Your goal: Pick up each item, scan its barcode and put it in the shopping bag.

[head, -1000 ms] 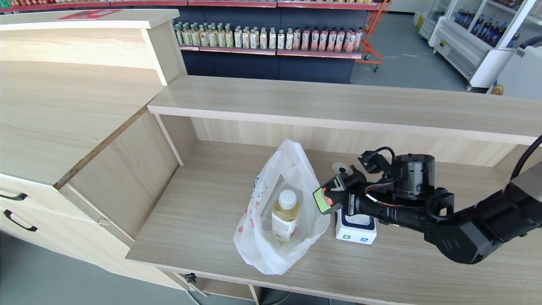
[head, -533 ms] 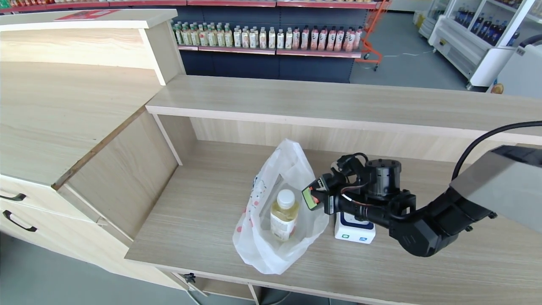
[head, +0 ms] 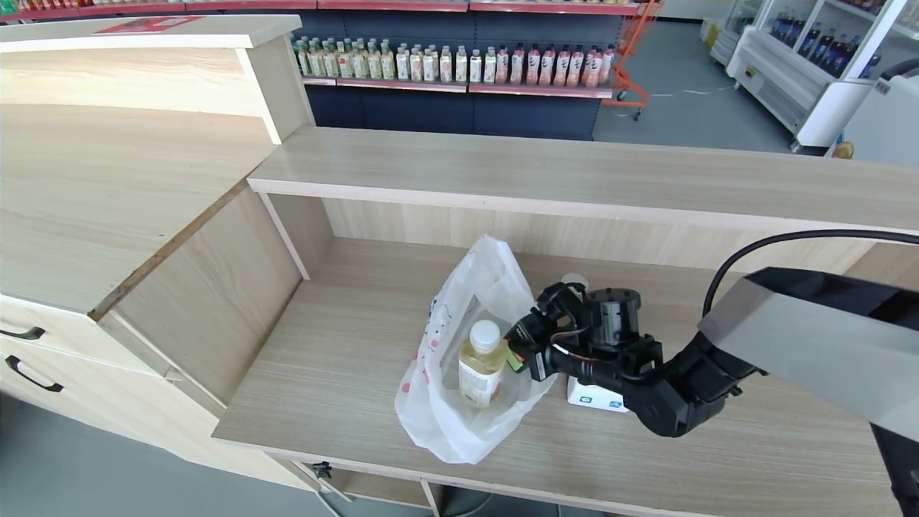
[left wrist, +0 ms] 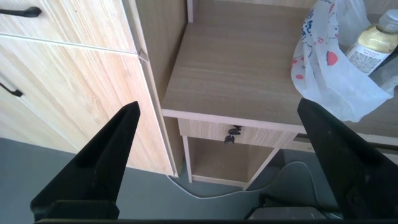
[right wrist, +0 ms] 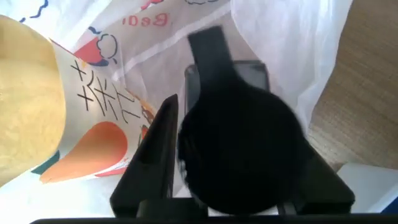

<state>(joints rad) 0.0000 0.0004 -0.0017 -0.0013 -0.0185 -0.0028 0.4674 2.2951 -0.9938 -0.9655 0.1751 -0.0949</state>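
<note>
A white plastic shopping bag (head: pixel 445 424) stands open on the lower counter with a yellow drink bottle (head: pixel 482 362) upright inside. My right gripper (head: pixel 518 352) is at the bag's right rim, opening to let go of a small dark item with a green and red label (head: pixel 512 357) right next to the bottle. In the right wrist view the dark item (right wrist: pixel 239 143) sits between the fingers (right wrist: pixel 155 155), over the bag (right wrist: pixel 280 37) and beside the bottle's label (right wrist: pixel 37 93). My left gripper (left wrist: pixel 217 162) hangs open above the counter's front edge, with the bag (left wrist: pixel 329 74) and the bottle (left wrist: pixel 373 43) off to one side.
A white scanner box (head: pixel 592 396) sits on the counter just right of the bag, under my right arm. A raised shelf (head: pixel 574 179) runs behind, and a side panel (head: pixel 215 287) walls the left. A drawer unit (left wrist: pixel 62 81) stands by my left gripper.
My right gripper has carried the small item leftward and down from above the scanner box to the bag's mouth. The bag and bottle have not moved.
</note>
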